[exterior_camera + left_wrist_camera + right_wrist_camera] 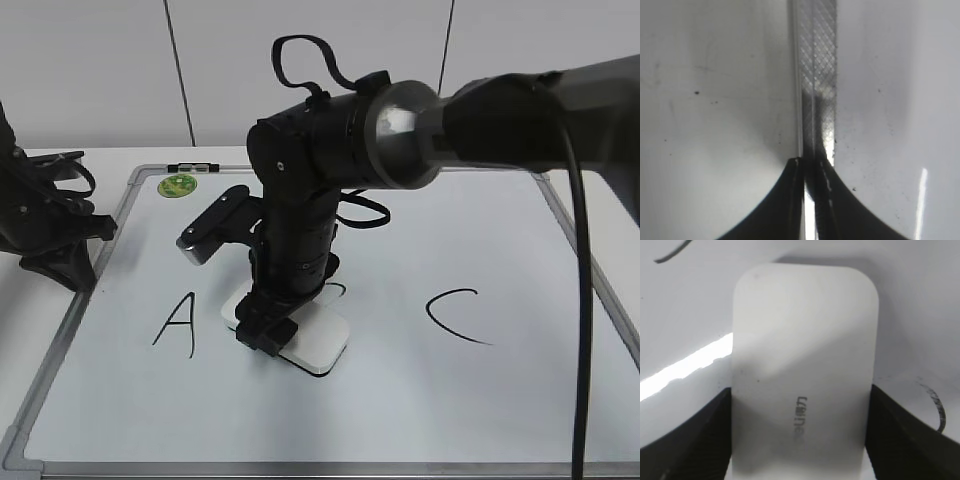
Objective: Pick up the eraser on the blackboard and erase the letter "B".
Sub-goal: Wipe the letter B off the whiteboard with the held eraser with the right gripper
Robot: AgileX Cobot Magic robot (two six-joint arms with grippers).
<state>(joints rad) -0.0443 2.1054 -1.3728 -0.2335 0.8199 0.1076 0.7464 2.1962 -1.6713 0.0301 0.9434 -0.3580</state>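
Exterior view, left gripper: parked at 9 o'clock, over the blackboard's left frame edge.
Left jaws: left wrist view shows the dark tips drawn together on nothing, above the hatched metal frame strip.
Green sticker: on the board at 11 o'clock, just inside the top frame.
Blackboard: white surface in a grey frame, flat on the table.
Letter "A": black marker, at 8 o'clock of centre, left of the eraser and apart from it.
Right gripper: reaches across to board centre, pointing down.
Right jaws: clamped on the eraser; dark fingers press both long sides in the right wrist view.
Eraser position: flat on the board at centre, between "A" and "C".
Letter "B": mostly hidden behind arm and eraser; only a curved stroke shows at the eraser's far edge.
Letter "C": at 4 o'clock of centre, well apart from the eraser.
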